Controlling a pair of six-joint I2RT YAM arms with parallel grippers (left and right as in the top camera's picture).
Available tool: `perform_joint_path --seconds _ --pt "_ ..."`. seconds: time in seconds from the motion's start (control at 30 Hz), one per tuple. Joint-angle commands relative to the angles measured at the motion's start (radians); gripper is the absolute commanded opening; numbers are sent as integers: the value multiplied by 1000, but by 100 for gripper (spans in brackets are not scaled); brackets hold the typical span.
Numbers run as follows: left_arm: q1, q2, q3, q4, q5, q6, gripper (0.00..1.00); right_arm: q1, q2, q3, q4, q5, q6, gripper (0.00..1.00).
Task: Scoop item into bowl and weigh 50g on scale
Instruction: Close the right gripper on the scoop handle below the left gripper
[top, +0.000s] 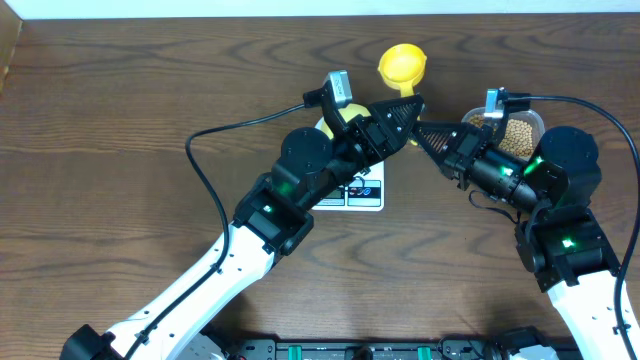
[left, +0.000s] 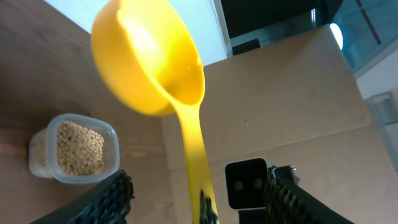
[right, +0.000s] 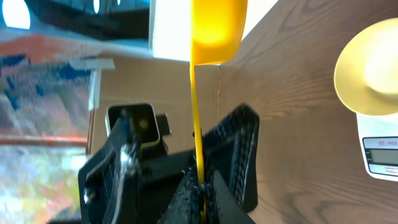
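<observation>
My right gripper (top: 420, 126) (right: 200, 186) is shut on the thin handle of the bright yellow scoop (top: 402, 66) (right: 214, 31) and holds it up off the table. My left gripper (top: 407, 108) (left: 202, 190) is open, its fingers wide apart on either side of that handle (left: 194, 149) without touching it. No beans show in the scoop's cup (left: 146, 56). The pale yellow bowl (top: 350, 113) (right: 367, 68) sits on the white scale (top: 365, 192) (right: 380, 155), mostly hidden under my left arm in the overhead view. The tan beans (top: 517, 134) (left: 78, 148) lie in a clear tub.
The clear tub (top: 538, 122) (left: 112, 140) stands right of the scale, beside my right arm. Black cables loop along my two arms. A cardboard box edge (top: 8, 50) is at the far left.
</observation>
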Motion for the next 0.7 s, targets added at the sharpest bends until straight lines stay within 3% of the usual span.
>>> perform_joint_path --seconds 0.0,0.33,0.53,0.67 --pt "7 -9 24 4 15 74 65 0 -8 16 3 -91 -82 1" --pt "82 -9 24 -45 18 80 63 -48 -8 16 -48 -179 -140 1" --pt "97 -9 24 -44 23 80 63 -47 -8 16 -98 -174 -249 1" --pt "101 -9 24 -44 7 80 50 -47 -8 16 -114 -176 -340 1"
